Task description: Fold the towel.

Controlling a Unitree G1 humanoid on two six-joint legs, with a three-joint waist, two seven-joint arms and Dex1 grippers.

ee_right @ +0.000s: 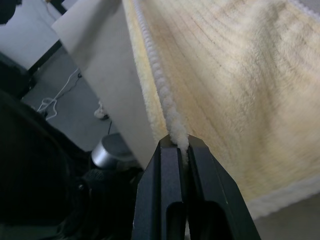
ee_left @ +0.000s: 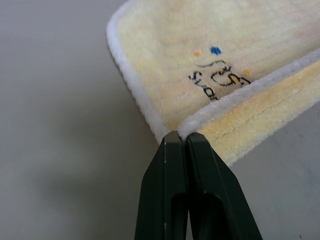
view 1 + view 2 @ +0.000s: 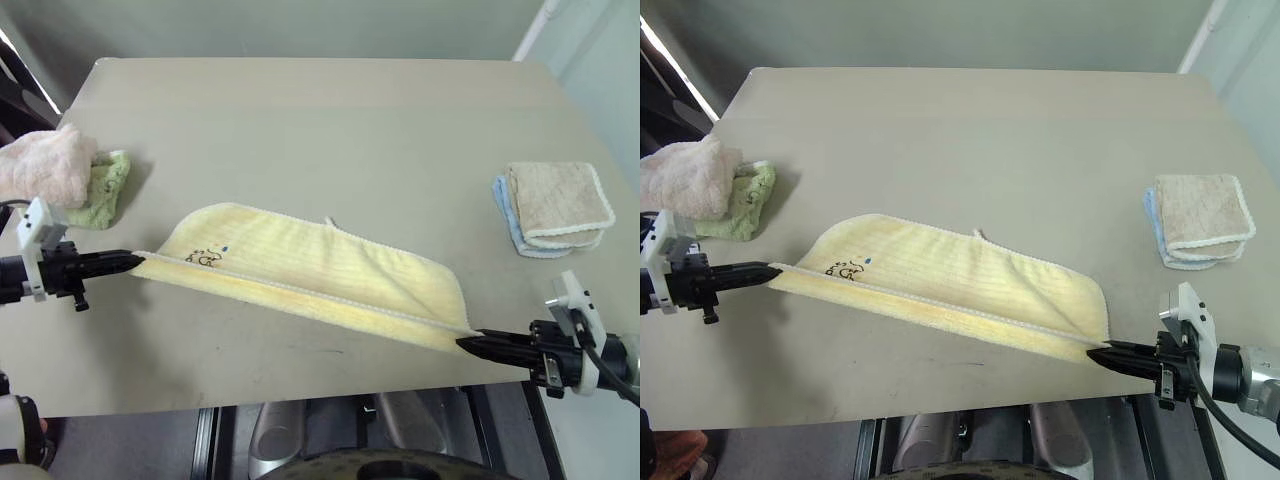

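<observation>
The pale yellow towel (image 3: 310, 265) lies on the table (image 3: 320, 120) with its near edge held up, stretched between my two grippers near the front edge. A small dark print sits near its left end, and a white tag pokes out at the far hem. My left gripper (image 3: 138, 261) is shut on the towel's left corner, and the left wrist view shows the whitish hem (image 2: 150, 107) pinched between the black fingers (image 2: 172, 165). At the front right my right gripper (image 3: 466, 342) is shut on the right corner, with the hem (image 1: 167, 107) clamped between its fingers (image 1: 200, 165).
A pink towel (image 3: 42, 165) and a green towel (image 3: 105, 188) lie bunched at the table's left edge. A folded stack topped by a beige towel with white edging (image 3: 555, 205) sits at the right. The table's front edge runs just under the right gripper.
</observation>
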